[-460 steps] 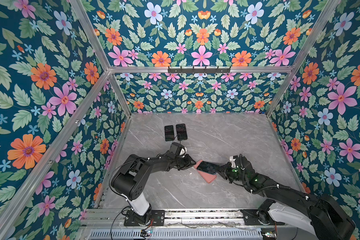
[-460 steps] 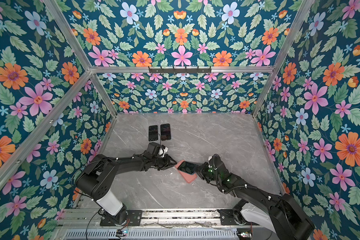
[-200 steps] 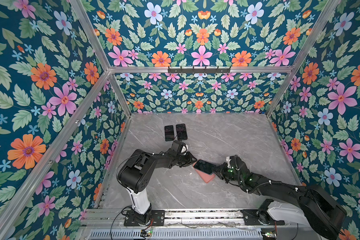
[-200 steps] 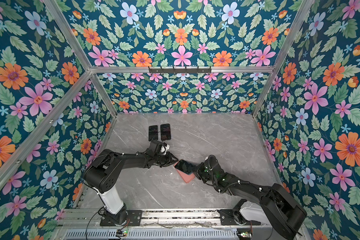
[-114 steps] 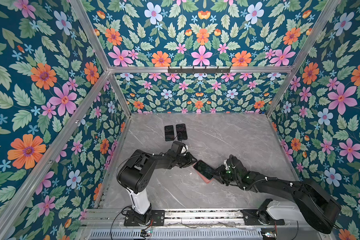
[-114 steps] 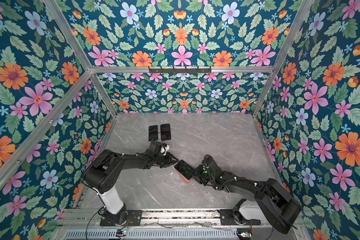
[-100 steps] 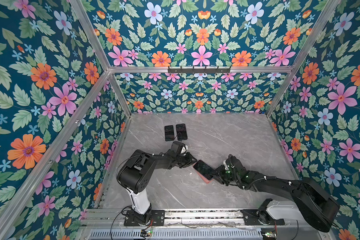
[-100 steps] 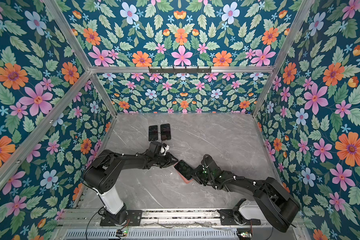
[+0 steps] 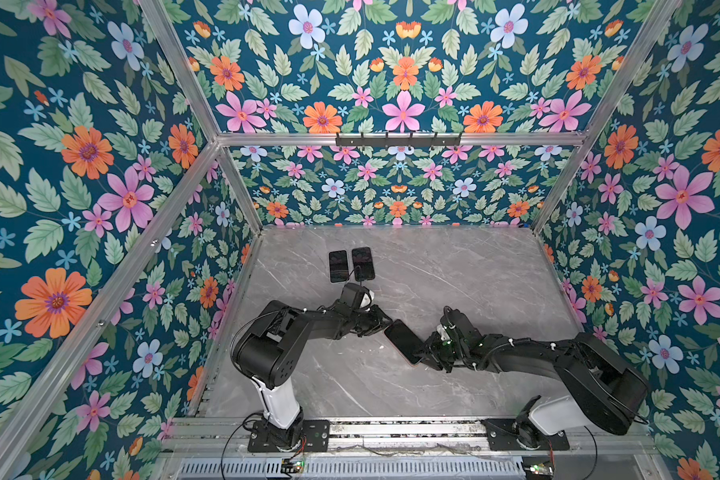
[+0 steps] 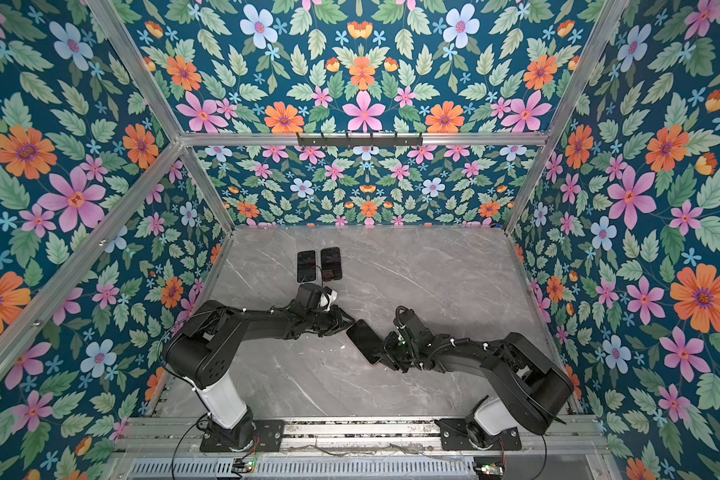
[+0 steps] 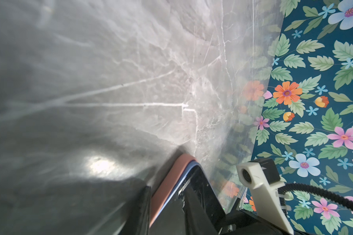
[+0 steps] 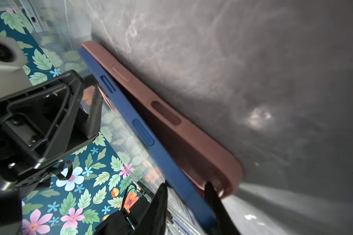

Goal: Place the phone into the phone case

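One marble counter (image 9: 474, 266). Your left tool (image 9: 386, 323) pinches far end of pink phone case (image 12: 192, 138), mid-counter. Your right tool (image 9: 420, 353) straddles near end of blue phone (image 12: 143, 132), tilted up out of case. Two spare phones (image 9: 338, 266) (image 9: 363, 263) near far edge, left side.

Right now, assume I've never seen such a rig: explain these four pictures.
A left arm and a right arm, both robotic, are bolted at the near edge of a marble table inside a flowered booth. Both top views look down from one overhead camera pair; the two close-ups come from cameras on the arms' wrists. Two spare phones lie side by side farther back. In the middle, a blue phone sits partly in a pink phone case. The left end effector pinches the case's far end; the right end effector straddles the phone's near end, grip unclear.
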You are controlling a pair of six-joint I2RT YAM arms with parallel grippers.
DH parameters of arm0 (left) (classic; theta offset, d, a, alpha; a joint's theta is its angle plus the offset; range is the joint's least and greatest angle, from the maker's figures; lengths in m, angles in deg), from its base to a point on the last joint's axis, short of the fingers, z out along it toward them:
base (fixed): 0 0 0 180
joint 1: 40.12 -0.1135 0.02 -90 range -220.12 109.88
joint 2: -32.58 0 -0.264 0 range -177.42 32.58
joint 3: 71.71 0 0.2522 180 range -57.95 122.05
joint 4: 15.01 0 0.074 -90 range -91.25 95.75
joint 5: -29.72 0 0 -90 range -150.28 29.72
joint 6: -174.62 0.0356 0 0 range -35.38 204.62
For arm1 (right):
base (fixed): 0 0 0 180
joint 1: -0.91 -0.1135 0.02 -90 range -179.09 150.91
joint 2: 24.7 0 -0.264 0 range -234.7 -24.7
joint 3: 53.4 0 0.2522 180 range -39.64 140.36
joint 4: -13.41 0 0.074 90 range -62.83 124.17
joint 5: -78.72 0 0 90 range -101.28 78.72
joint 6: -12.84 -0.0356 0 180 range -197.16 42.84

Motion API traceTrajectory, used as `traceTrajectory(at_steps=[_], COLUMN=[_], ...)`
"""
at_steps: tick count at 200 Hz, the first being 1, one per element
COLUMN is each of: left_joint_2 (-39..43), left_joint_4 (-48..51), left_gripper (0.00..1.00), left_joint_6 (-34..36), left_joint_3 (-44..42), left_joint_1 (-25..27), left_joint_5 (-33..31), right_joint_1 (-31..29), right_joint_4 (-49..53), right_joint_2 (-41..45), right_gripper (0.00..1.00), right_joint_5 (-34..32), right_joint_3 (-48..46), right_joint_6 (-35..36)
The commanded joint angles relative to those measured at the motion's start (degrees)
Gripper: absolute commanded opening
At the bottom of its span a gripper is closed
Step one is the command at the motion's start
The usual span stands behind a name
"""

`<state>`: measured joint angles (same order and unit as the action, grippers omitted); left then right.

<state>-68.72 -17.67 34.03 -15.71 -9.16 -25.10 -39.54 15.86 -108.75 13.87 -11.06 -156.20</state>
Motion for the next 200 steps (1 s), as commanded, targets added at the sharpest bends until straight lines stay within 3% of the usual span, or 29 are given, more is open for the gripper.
traceTrajectory(at_steps=[1,58,200], left_joint_2=[0.1,-0.4,0.0], left_joint_4=[0.4,0.9,2.4], left_gripper=[0.31,0.30,0.33], left_joint_6=[0.6,1.1,1.5], left_joint_3=[-0.1,0.3,0.4], left_joint_1=[0.1,-0.1,-0.4], left_joint_5=[0.8,1.0,-0.1], right_joint_1=[-0.1,-0.2,-1.2], right_joint_4=[0.5,11.0,20.6], right_joint_2=[0.9,4.6,-1.0], right_gripper=[0.31,0.38,0.43], right_joint_5=[1.1,-0.4,4.0], right_joint_3=[1.2,3.6,10.1], right_joint_6=[0.8,2.8,6.5])
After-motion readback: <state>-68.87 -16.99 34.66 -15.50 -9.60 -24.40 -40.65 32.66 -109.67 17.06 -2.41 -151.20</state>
